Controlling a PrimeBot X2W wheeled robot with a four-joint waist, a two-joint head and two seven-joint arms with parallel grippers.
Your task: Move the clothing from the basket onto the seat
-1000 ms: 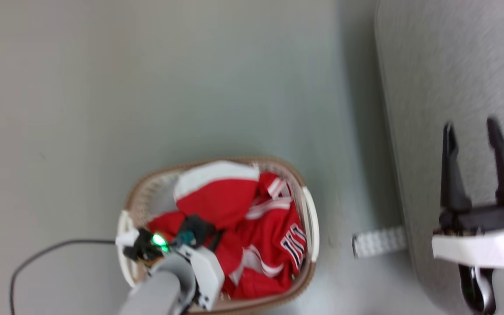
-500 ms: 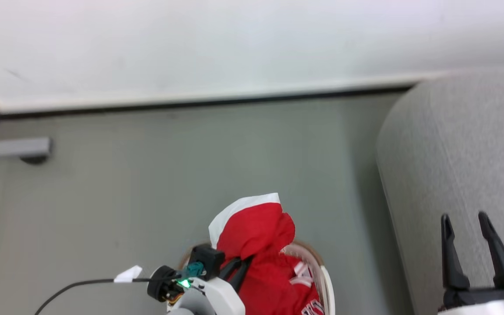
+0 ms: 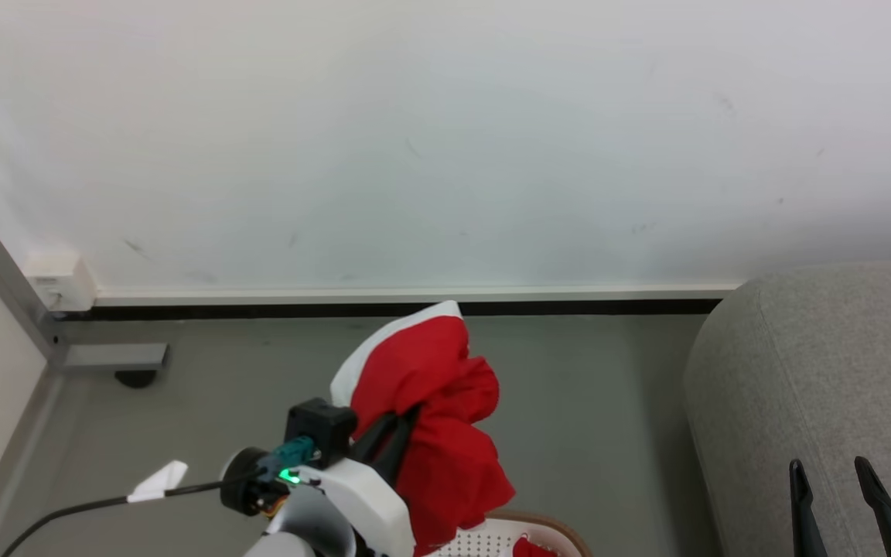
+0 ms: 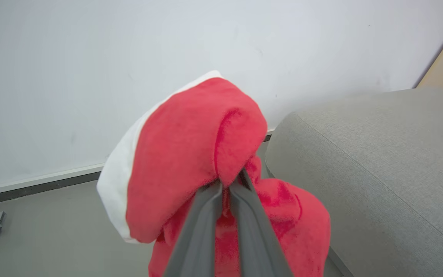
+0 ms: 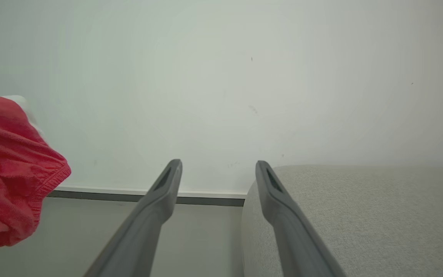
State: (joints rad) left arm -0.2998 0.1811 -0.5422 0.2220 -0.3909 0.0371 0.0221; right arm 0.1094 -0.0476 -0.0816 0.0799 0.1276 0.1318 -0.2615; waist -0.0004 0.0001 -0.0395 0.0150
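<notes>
left gripper: fingers pressed together on bright red soft fabric garment, white-edged, hanging above white perforated plastic basket | right gripper: spread, empty | large light grey fabric seat: to garment's right, well apart; carry likely goes rightward

Red clothing pinched in left tool; basket below.

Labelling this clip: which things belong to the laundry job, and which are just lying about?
Job: bright red fabric garment with white edge, pinched in the shut left gripper; white perforated plastic basket; light grey upholstered seat.
Lying about: black cable with white tag; grey metal frame foot.
</notes>
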